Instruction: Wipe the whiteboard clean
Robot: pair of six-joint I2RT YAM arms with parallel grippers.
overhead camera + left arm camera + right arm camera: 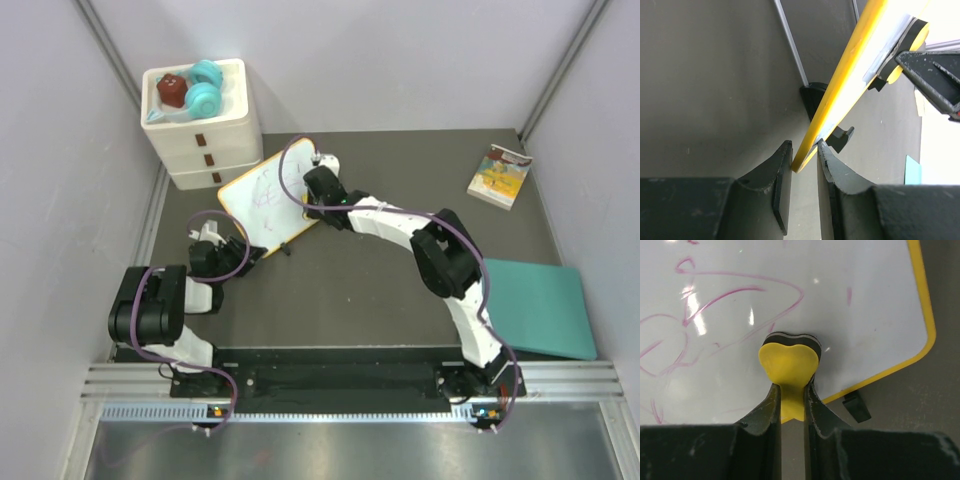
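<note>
A dark grey table point(380, 270) sits between pale walls point(60, 150), with both arms bolted at its near edge. The whiteboard point(262, 200), white with a thin yellow frame, lies in the back left part of the table, just in front of a white drawer box point(205, 140), turned at an angle. Its face carries loose pink-purple scribbles point(715, 295), and a small black foot point(857, 406) shows under its rim. The left gripper point(804, 150) is clamped on the board's yellow edge at the near left corner, one finger on each side. The right gripper point(790, 390) reaches in from the right and is closed on a yellow heart-shaped eraser point(788, 362), whose dark felt side is pressed against the board's face near the right end of the scribbles. Red and teal toys point(195, 92) lie on top of the drawer box. A colourful book point(500, 175) lies at the back right, well apart from the board, and a flat teal mat point(535, 305) lies near the right edge.
</note>
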